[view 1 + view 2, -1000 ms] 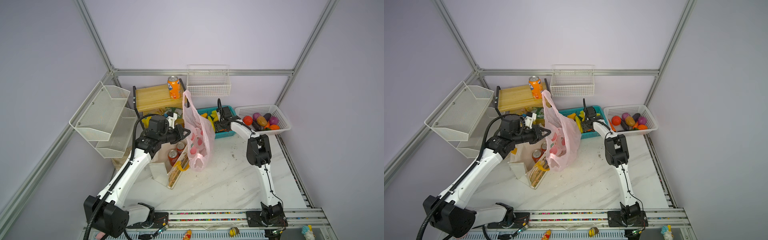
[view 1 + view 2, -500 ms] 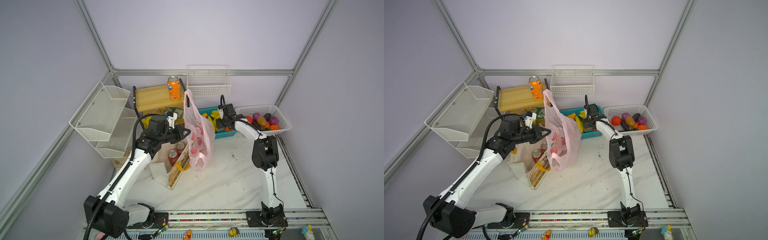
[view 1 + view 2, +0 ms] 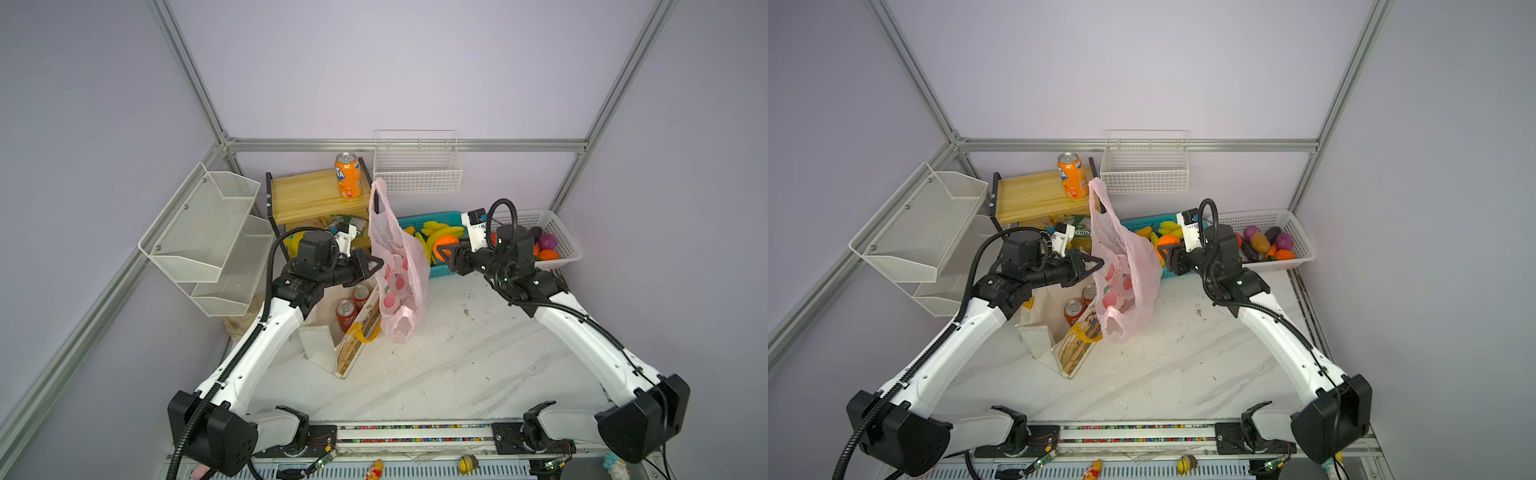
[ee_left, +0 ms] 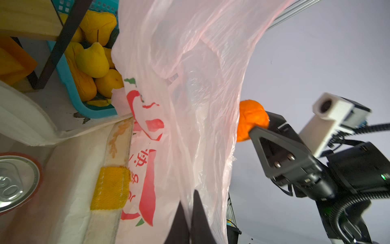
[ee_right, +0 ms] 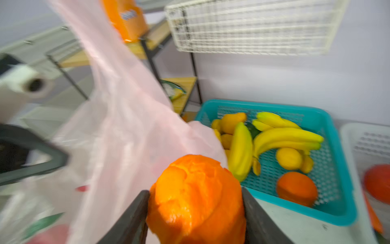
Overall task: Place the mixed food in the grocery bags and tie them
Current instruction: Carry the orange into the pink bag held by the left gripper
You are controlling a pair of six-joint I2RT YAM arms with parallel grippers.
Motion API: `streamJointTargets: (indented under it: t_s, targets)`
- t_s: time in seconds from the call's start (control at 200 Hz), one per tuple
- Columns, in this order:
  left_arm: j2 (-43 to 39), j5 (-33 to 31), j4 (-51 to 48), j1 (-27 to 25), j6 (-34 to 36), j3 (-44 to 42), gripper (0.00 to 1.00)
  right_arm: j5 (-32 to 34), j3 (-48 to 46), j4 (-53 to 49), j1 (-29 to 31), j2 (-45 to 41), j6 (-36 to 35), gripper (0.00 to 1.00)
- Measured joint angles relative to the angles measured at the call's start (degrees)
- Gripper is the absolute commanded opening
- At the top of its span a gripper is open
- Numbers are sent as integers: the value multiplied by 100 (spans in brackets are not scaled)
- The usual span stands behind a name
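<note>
The pink grocery bag [image 3: 399, 270] [image 3: 1125, 270] hangs upright in the middle of both top views. My left gripper [image 3: 374, 264] [image 4: 188, 202] is shut on the bag's thin edge. My right gripper [image 3: 444, 250] [image 5: 195, 193] is shut on an orange toy fruit [image 5: 196, 196] [image 3: 1168, 242], held just right of the bag, over the front of the teal basket. Two red cola cans [image 3: 345, 311] [image 3: 360, 293] stand inside the white tote [image 3: 320, 345], left of the pink bag. The left wrist view shows one can top [image 4: 14, 181] and the held orange fruit [image 4: 251, 120].
The teal basket [image 3: 440, 272] holds bananas and yellow fruit. A white basket [image 3: 559, 257] of toy vegetables stands at the right. An orange soda can [image 3: 348, 176] stands on a wooden shelf [image 3: 307, 195]. There is a wire basket [image 3: 415, 166] on the back wall and mesh shelves [image 3: 208, 232] at the left.
My right arm has swung its elbow outward and drawn the gripper, holding the orange fruit, out of the teal basket towards the pink bag. The left arm and the bag have stayed put.
</note>
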Motion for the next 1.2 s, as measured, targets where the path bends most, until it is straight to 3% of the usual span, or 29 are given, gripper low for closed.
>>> streamJointTargets:
  t_s: [0.155,0.36,0.49,0.655,0.895,1.2]
  targets:
    - [0,11,2,-103,46,0,0,-697,90,385,616,-114,105,42]
    - [0,22,2,-155,74,0,0,-935,485,422,1003,695,-50,41]
    - [0,63,2,-155,105,0,0,-549,356,90,1003,957,-249,41]
    - [0,354,4,-179,79,0,0,199,-107,-446,1060,691,-684,41]
    - [-26,955,7,-420,-160,0,0,850,-369,-802,1408,474,-1117,50]
    - [-243,1276,896,-461,-1069,-588,0,1670,-511,-680,1467,1178,-1014,60]
